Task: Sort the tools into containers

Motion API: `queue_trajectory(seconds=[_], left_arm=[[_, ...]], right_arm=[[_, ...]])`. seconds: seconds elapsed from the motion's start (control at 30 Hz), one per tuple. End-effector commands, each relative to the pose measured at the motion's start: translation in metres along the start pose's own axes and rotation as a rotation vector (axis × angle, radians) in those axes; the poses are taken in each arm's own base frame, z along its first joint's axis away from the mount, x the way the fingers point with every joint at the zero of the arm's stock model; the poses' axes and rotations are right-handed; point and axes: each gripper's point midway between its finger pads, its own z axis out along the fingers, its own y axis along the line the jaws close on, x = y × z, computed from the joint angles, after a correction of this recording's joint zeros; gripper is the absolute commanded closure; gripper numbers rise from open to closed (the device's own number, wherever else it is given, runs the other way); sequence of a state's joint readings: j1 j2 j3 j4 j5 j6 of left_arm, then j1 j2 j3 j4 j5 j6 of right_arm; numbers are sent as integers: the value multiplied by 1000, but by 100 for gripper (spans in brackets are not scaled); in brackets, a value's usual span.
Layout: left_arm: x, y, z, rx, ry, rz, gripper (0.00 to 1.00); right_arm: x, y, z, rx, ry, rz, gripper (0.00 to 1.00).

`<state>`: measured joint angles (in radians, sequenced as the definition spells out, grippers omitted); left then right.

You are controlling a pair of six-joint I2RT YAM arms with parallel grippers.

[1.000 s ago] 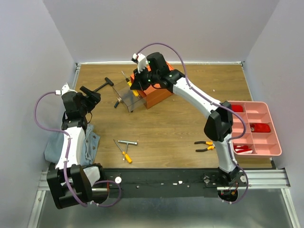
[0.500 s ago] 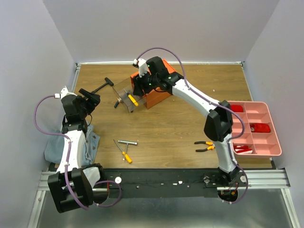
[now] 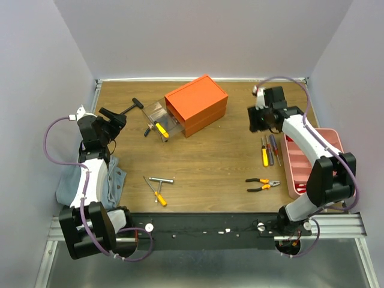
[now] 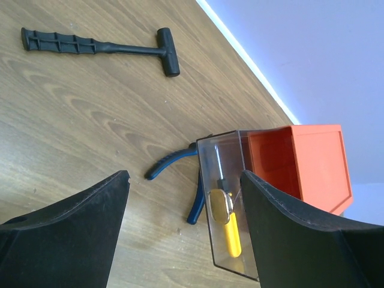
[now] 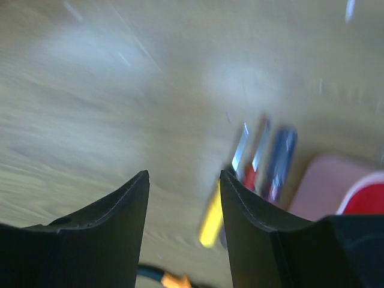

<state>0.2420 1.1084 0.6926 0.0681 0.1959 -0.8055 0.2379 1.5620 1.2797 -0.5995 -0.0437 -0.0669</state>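
Orange box (image 3: 197, 104): far centre, its clear drawer (image 3: 157, 115) pulled out leftward.
In the drawer: yellow-handled screwdriver (image 4: 225, 231), lying flat.
Blue-handled pliers (image 4: 171, 161): partly under the drawer.
Black T-handle tool (image 3: 129, 108): flat, far left.
Silver T-wrench (image 3: 161, 179), yellow screwdriver (image 3: 159, 196): together, near left.
Three screwdrivers (image 3: 271, 150): side by side, beside the pink tray (image 3: 292, 174).
Orange-handled pliers (image 3: 262, 184): near right.

Right gripper (image 5: 183, 177) gone from bright orange rectangular box (image 3: 197, 102); now near long pink plastic tray (image 3: 297, 163), jaws parted. Yellow-handled screwdriver (image 3: 161, 128) released, lying in clear pull-out drawer (image 3: 156, 113).

No lettering, label, brand mark or number is legible on the orange drawer box (image 3: 197, 103), the pink tray (image 3: 295, 171) or elsewhere.
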Motion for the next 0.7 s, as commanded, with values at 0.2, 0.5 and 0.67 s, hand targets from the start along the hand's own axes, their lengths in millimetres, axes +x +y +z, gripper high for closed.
queue_trajectory(seconds=[0.2, 0.5, 0.67], left_arm=[[-6, -6, 8, 23, 5, 8, 16], [0, 3, 13, -4, 27, 18, 16], [1, 6, 17, -13, 35, 30, 16]], right_arm=[[108, -26, 22, 53, 304, 59, 46], [144, -54, 35, 81, 420, 163, 48], [149, -50, 40, 58, 437, 179, 52]])
